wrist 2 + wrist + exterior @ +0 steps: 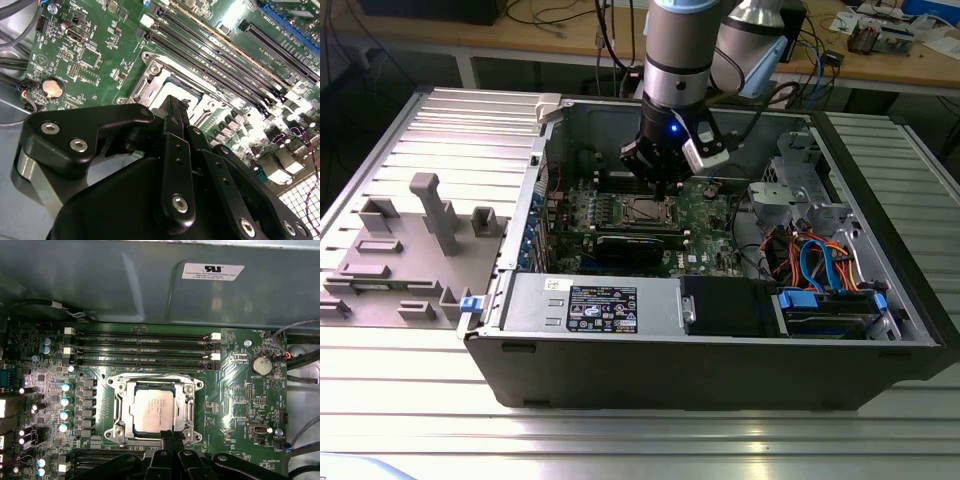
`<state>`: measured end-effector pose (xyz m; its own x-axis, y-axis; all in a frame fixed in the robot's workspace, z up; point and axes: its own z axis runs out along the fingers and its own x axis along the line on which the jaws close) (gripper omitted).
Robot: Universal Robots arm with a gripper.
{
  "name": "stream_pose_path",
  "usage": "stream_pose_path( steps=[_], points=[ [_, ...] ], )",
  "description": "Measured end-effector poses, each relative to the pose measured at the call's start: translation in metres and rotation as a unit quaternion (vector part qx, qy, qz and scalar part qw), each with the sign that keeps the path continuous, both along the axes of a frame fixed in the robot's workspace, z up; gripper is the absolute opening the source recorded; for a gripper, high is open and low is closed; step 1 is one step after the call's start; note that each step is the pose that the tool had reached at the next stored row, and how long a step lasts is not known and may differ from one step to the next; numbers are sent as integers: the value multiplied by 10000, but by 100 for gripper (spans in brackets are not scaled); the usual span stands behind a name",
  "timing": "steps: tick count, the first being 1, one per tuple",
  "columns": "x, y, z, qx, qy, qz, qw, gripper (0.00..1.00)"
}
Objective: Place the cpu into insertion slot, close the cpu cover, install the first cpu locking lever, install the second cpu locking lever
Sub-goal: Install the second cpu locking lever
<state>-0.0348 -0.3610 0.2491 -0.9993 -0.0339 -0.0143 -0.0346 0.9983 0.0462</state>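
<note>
The cpu (152, 410) lies flat in the insertion slot (648, 210) on the green motherboard, dull silver top facing up. The cpu cover (116, 405), a silvery frame, lies down around it, with the chip showing through its cut-out. My gripper (167, 436) hangs just above the socket's edge, its black fingers (172, 130) drawn together and shut with nothing between them. In the exterior view the gripper (660, 185) stands upright over the socket inside the open computer case. In the second wrist view the gripper body hides much of the cpu (167, 92) and cover (145, 82).
Long black memory slots (142, 347) run beside the socket, near the grey case wall (150, 285). A coin battery (261, 365) sits on the board. A power supply (600, 305) and blue and orange cables (815, 265) fill the case front. A grey fixture (420, 240) lies on the exterior view's left.
</note>
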Motion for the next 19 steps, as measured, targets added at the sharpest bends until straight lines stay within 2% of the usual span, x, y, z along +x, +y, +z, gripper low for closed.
stream_pose_path(
  steps=[3,6,12,17,19],
  points=[
    [1,0,39,0,0,1,10000,11],
    [1,-11,46,1,0,2,10000,11],
    [-11,-116,22,1,0,-1,10000,11],
    [-89,-145,-5,0,0,-5,10000,11],
    [-110,-201,-19,0,0,-5,10000,11]
  ],
)
